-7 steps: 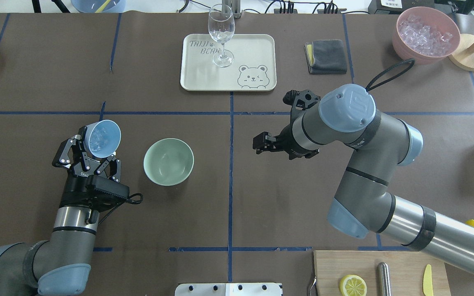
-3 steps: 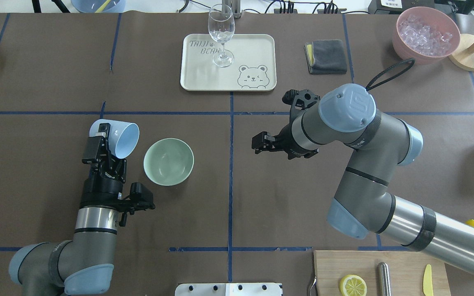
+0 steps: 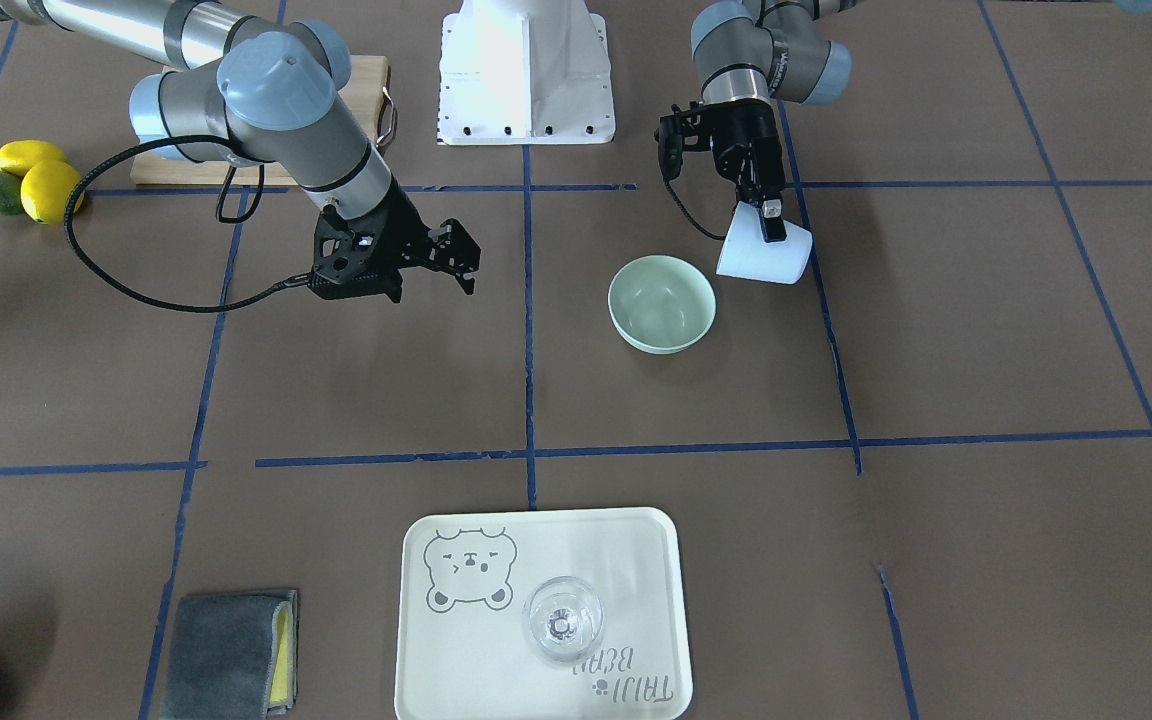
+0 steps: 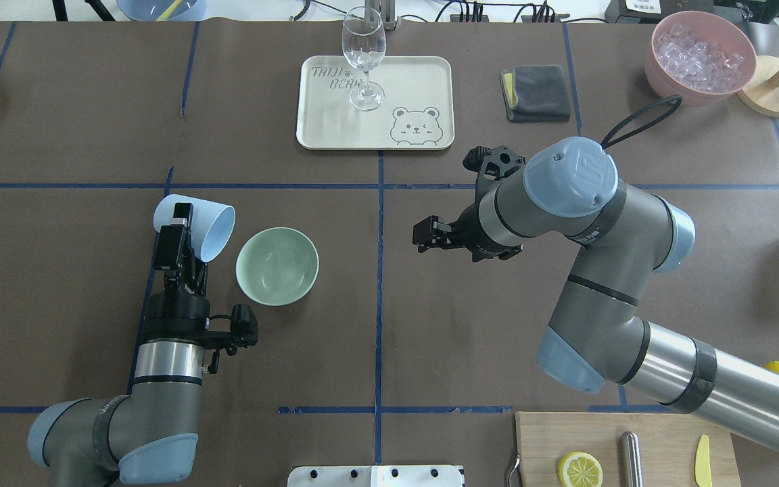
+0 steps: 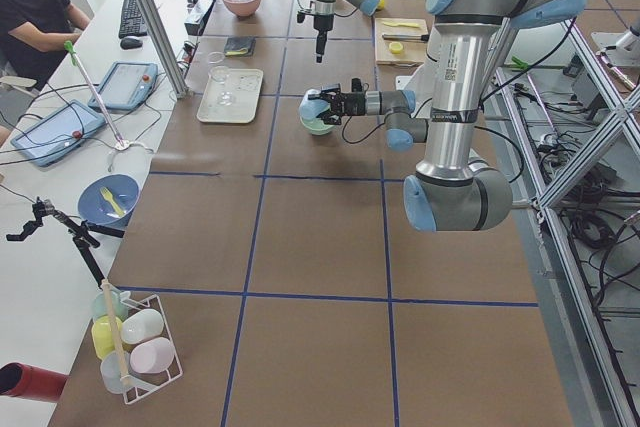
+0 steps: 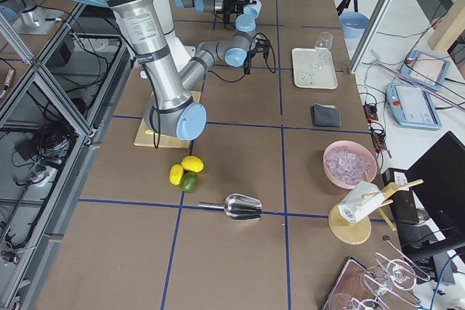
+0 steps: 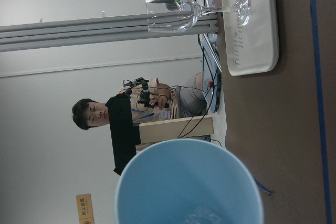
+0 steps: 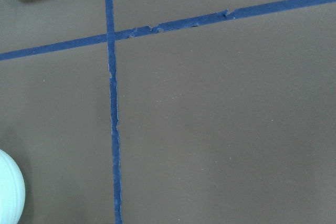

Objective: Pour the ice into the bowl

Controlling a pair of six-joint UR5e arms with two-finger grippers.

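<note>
The left gripper (image 4: 177, 228) is clamped on one light blue cup (image 4: 201, 226), which is tipped on its side with its mouth facing the bowl (image 4: 277, 266), near the bowl's rim. The wrist view into the cup shows a few clear, glassy pieces of ice (image 7: 202, 216) low inside it; their number cannot be told. The single bowl is round, pale mint green and matte, with a bare inside. It sits in the left half of the desk, about midway between the robot's edge and the far edge. One pink container (image 4: 660, 74) heaped with ice stands at the far right corner. One clear wine glass (image 4: 364, 57) stands on one cream tray (image 4: 423, 81) at the far edge. The right gripper (image 4: 428, 237) hangs with its fingers apart, holding nothing.
</note>
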